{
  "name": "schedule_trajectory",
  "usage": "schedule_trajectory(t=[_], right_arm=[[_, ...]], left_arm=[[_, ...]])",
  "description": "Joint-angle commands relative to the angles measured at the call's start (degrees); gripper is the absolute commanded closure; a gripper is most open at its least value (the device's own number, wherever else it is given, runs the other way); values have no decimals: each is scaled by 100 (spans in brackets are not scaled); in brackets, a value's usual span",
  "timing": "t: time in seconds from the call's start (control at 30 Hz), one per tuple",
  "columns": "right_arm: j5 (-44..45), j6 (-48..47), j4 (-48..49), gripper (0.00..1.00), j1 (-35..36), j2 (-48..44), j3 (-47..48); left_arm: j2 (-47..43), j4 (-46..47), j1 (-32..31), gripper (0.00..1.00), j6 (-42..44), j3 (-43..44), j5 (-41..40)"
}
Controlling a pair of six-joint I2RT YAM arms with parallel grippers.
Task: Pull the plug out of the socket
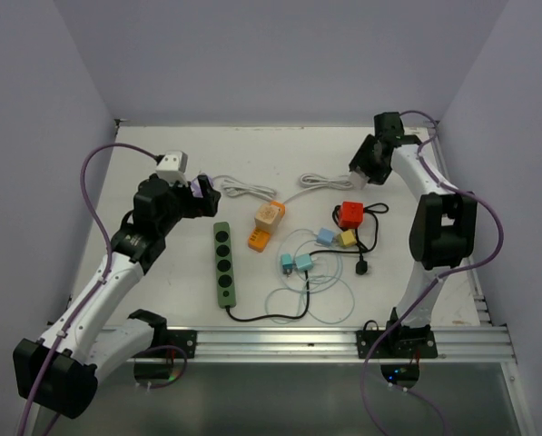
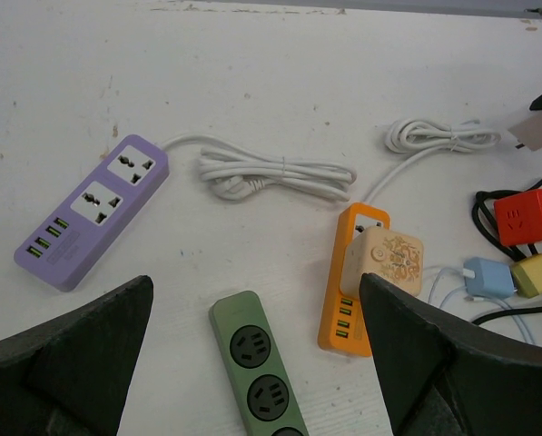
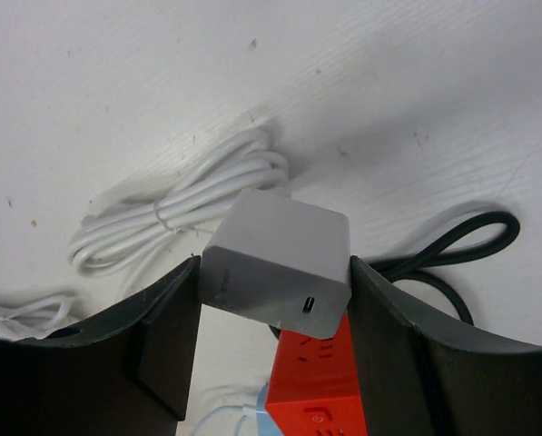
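My R gripper (image 3: 275,283) is clamping the white plug (image 3: 280,243), one finger on each side face, jaws only as wide as the block. The plug is hanging tilted w/ its USB-C port facing the cam. In the top view it's sitting apart from the red socket (image 3: 316,381), which is resting on the table (image 1: 162,300) just nearer the bases. A bundled white cable (image 3: 180,213) is lying on the table beyond the plug.

My R arm is reaching to the far R corner, elbow up high, wrist bending down and inward.

My L gripper (image 2: 257,282) is hanging wide open, holding and touching nothing. Under it: the end of the green strip (image 2: 257,363), w/ the orange strip (image 2: 343,300) just beside my R-hand finger (image 2: 416,354). The purple strip (image 2: 93,211) is lying further off.

My L arm is stretching fwd along the L side, forearm angling up, gripper pointing toward table centre.
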Motion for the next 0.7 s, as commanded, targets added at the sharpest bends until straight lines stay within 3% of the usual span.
schedule_trajectory(t=[0.0,0.37,0.5,0.67], right_arm=[[226,-116,573,100,-275,63,146],[1387,-467,969,99,-477,362,23],[1239,-704,978,58,-486,319,-135],[1106,-705,952,50,-477,240,-451]], left_arm=[[62,-46,-16,0,185,277,-199],[142,-64,28,0,194,313,-59],[133,-72,28,0,176,321,-15],[80,-46,28,0,158,286,12]])
